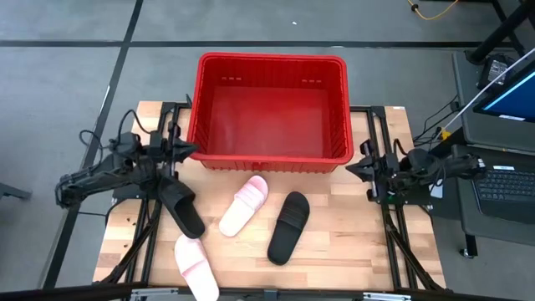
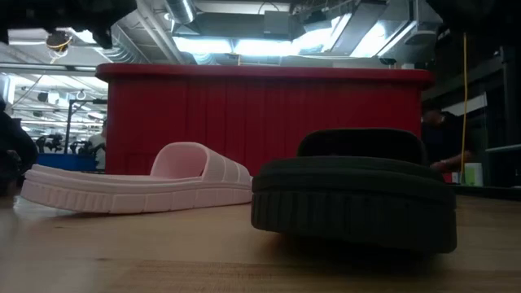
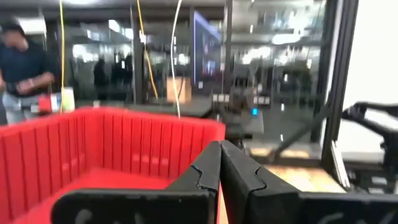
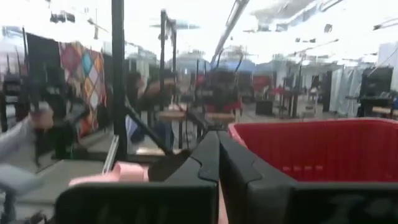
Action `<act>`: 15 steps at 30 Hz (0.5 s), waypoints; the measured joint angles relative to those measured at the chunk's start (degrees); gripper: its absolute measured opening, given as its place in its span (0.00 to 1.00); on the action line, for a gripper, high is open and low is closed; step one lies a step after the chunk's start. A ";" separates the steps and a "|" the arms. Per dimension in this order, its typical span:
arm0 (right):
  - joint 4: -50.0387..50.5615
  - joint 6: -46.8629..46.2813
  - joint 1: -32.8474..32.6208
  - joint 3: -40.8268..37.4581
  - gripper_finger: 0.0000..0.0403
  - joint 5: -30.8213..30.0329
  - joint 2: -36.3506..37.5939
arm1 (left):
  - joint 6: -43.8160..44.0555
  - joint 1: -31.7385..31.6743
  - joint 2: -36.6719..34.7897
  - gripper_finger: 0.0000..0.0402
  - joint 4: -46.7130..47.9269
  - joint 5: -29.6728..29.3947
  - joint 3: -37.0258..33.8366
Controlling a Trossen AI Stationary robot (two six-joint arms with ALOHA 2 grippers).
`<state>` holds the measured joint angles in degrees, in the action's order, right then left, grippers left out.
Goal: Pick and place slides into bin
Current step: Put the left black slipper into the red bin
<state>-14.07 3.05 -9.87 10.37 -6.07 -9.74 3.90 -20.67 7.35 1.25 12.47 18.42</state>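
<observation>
- Currently all four wide-strapped, open-toe slide sandals lie on the pale wooden surface (image 1: 334,226), outside the large rectangular red plastic bin (image 1: 272,160) with ribbed sides.
- One pale pink slide (image 1: 244,205) lies just in front of the bin's near wall, angled with one end close to that wall.
- Beside it, to the right in the high view, lies a black slide (image 1: 288,227), also at an angle and apart from the pink one.
- A second black slide (image 1: 183,208) lies left of the pink one, partly beneath the left arm.
- The second pale pink slide (image 1: 196,267) lies at the surface's front edge, its upper end near the left black slide.
- The bin stands at the far side of the surface; nothing shows inside it.
- The left claw (image 1: 189,151) hovers by the bin's near left corner, fingers pressed together on nothing.
- The right claw (image 1: 353,167) hangs near the bin's near right corner, likewise closed and empty.
- A person (image 3: 23,71) in dark clothing stands in the room beyond.
</observation>
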 joint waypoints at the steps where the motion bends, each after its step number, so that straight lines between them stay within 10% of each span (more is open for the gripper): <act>1: 0.37 0.00 0.00 1.07 0.01 -0.02 -1.79 | -0.03 0.00 1.44 0.01 1.13 0.51 1.32; 9: 5.54 1.22 0.02 14.44 0.01 -0.02 -18.03 | -4.68 0.09 11.98 0.01 5.32 5.70 11.24; 15: 13.57 0.80 0.00 22.44 0.01 0.00 -25.65 | -1.73 2.24 17.61 0.01 29.12 2.22 19.81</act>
<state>-0.50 3.85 -9.87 32.81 -6.07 -35.39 2.17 -18.43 24.96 30.36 14.69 38.22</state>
